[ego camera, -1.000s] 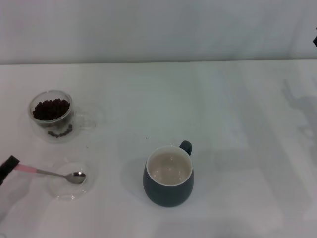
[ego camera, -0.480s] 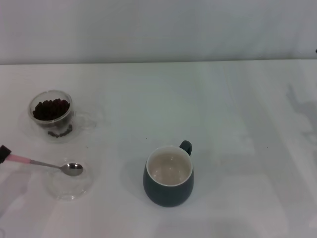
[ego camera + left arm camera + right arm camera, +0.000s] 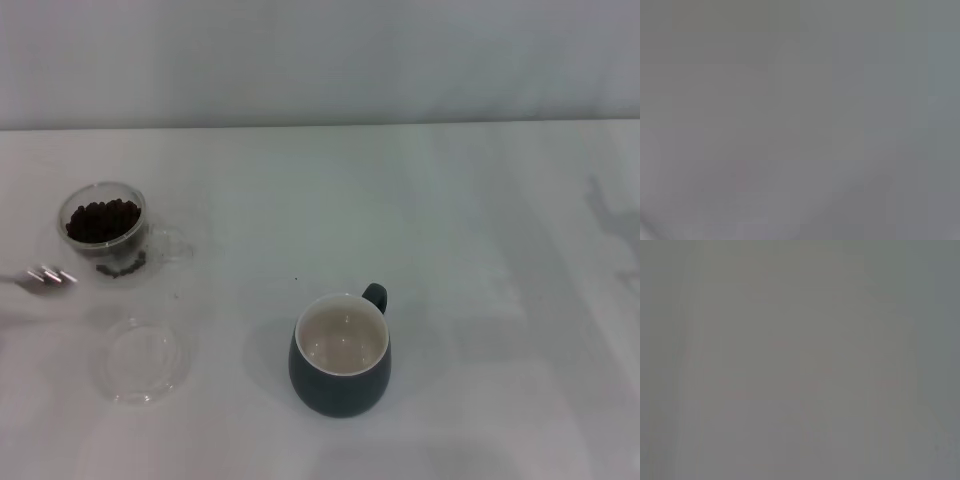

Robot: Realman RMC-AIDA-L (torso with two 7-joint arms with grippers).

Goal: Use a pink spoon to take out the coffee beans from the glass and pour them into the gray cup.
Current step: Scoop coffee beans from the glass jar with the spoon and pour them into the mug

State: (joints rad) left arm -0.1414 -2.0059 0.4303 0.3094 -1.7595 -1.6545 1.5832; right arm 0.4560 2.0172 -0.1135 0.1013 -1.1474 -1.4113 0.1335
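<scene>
Surface point(image 3: 450, 220): white, wide, bare across its whole right half; its far edge meets a pale wall, its left edge is out of the head view.
Gray cup point(image 3: 340, 355): upright near the front middle, handle turned to the far right, off-white inside with no beans in it.
Flat glass dish point(image 3: 146, 359): clear, round, at the front left, nothing lying in it.
Glass point(image 3: 103, 228): upright at the far left, beyond the dish and apart from it, well apart from the gray cup.
Coffee beans point(image 3: 101, 217): a dark heap filling the upper part of the glass; a few more show low down through its wall.
Pink spoon point(image 3: 42, 278): only the shiny bowl shows, smeared, at the left margin just beside the glass; the handle runs out of view.
Left tool: not in any view, so I cannot tell its state; I judge it carries the spoon by the handle.
Right tool: not in view, state unknown.
Progress: spoon off the dish, no scoop made, nothing poured; scooping, carrying and tipping all remain.
Room: the stretch between glass and cup is open; the dish sits just beside that path.
</scene>
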